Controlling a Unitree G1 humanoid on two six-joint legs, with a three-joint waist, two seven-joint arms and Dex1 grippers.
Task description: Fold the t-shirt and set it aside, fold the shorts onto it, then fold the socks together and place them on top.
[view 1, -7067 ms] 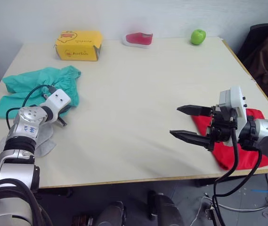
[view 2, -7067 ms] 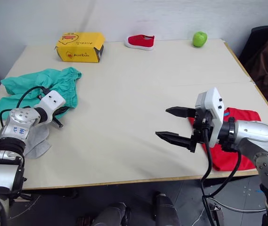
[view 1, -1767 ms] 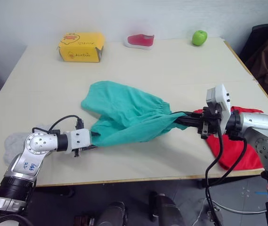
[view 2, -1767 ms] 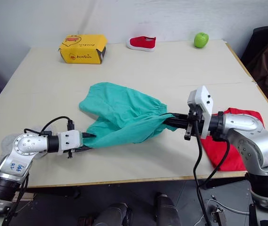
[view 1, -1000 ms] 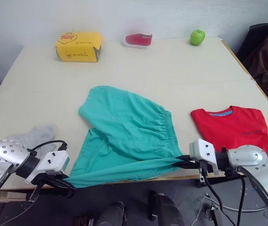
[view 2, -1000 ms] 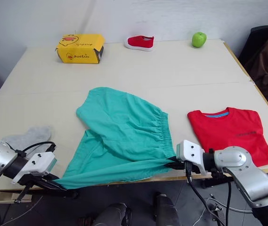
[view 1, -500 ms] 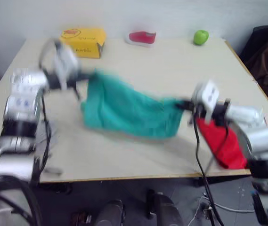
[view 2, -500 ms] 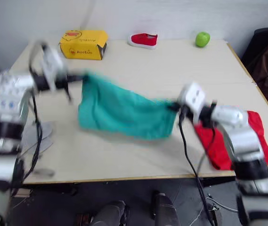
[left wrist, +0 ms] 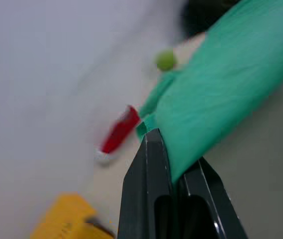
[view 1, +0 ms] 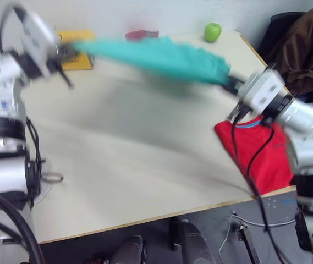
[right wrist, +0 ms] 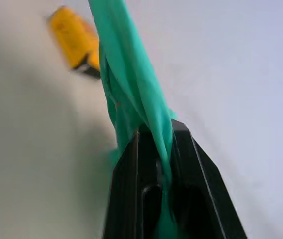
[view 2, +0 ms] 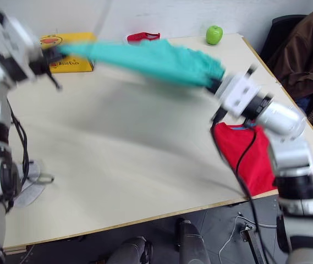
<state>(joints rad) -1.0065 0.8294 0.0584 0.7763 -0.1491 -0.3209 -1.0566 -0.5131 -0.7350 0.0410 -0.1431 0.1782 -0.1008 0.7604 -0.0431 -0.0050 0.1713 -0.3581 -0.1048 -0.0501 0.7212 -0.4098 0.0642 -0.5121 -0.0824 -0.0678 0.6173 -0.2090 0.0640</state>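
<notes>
The teal shorts [view 1: 156, 55] hang stretched in the air above the far half of the table, blurred by motion. My left gripper [view 1: 64, 52] is shut on one end at the far left, and its fingers [left wrist: 151, 169] pinch the teal cloth. The other end is clamped by my right gripper [view 1: 232, 83] at the right, its fingers [right wrist: 131, 169] shut around bunched fabric. The red t-shirt [view 1: 258, 157] lies folded flat at the table's right edge, below the right gripper. A light grey sock [view 2: 28, 191] lies at the near left edge, partly behind my left arm.
A yellow box [view 2: 71, 63] stands at the far left behind the shorts. A small red shoe [view 2: 142, 37] and a green apple [view 2: 214, 34] sit along the far edge. A brown jacket [view 2: 299, 49] hangs beyond the table's right side.
Both arms have swung the shorts up off the table and towards the far side, and the cloth is now taut in the air. The camera view has also shifted.
</notes>
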